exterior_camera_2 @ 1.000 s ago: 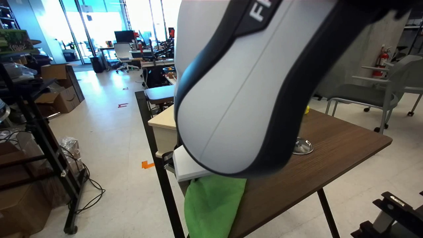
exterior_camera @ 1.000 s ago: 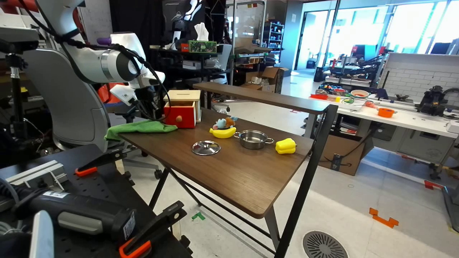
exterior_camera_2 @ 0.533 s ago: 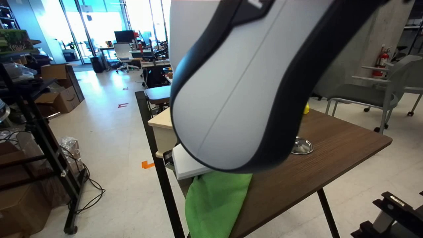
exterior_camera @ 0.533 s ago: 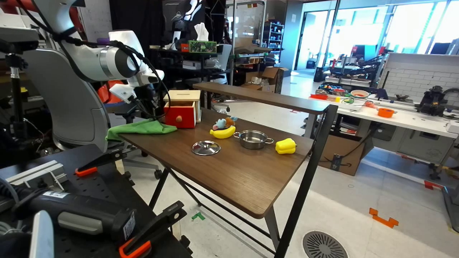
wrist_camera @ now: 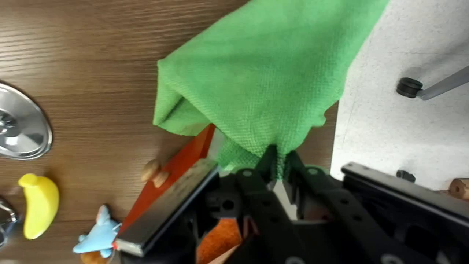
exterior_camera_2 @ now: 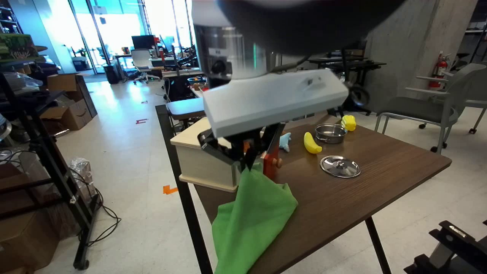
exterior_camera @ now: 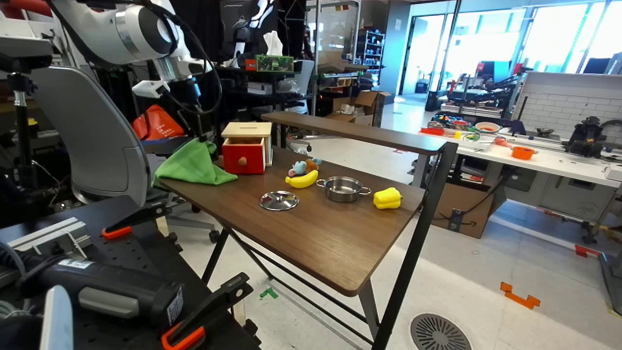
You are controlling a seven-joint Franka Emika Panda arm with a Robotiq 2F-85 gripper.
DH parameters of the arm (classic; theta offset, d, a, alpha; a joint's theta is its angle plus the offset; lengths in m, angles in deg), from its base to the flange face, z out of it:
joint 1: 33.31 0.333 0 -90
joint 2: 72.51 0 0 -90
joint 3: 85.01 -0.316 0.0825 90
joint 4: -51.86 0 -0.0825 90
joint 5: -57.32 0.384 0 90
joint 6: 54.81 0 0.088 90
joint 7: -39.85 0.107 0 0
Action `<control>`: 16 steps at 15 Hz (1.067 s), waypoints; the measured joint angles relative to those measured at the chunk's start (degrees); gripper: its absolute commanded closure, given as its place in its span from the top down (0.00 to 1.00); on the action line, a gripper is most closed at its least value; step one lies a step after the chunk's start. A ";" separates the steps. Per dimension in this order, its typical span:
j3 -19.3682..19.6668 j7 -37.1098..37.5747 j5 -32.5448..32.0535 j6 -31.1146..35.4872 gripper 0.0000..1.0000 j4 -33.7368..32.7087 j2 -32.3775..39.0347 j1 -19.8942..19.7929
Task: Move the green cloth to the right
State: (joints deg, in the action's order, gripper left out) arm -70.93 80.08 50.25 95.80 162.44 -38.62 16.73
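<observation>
A smile-shaped arrow [exterior_camera: 469,223] marks the cardboard box [exterior_camera: 457,201]; lettering on the orange-red bag [exterior_camera: 159,124] is illegible.

Green cloth [exterior_camera_2: 255,217]: plain green, woven texture showing in the wrist view. A bunched top point is being pinched in the gripper [wrist_camera: 280,161], so the cloth is standing up tent-like, creases running down from the pinch. Lower part is resting on the brown table [exterior_camera_2: 380,179], one side sticking out past its edge. It's lying right by the red drawer [exterior_camera: 250,154]; contact there isn't showing clearly.
</observation>
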 measured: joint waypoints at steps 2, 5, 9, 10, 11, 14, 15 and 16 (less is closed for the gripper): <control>0.42 1.66 -3.02 -3.26 0.02 2.14 -3.88 -0.56; 0.28 2.63 -6.28 -7.47 0.02 5.07 -8.60 -3.26; -1.33 2.61 -8.84 -12.07 0.02 8.84 -13.25 -10.19; -1.89 2.61 -9.35 -12.99 0.02 9.53 -13.90 -12.37; -2.51 2.60 -9.58 -13.75 0.02 9.97 -14.11 -14.63; -4.72 2.39 -9.57 -14.91 0.02 9.98 -12.72 -21.92; -5.47 2.26 -9.51 -15.22 0.02 9.64 -11.50 -24.41; -5.95 2.21 -9.49 -15.85 0.02 8.96 -9.82 -26.54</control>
State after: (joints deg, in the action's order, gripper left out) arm -76.88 82.29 40.76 79.96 171.40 -48.44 -9.82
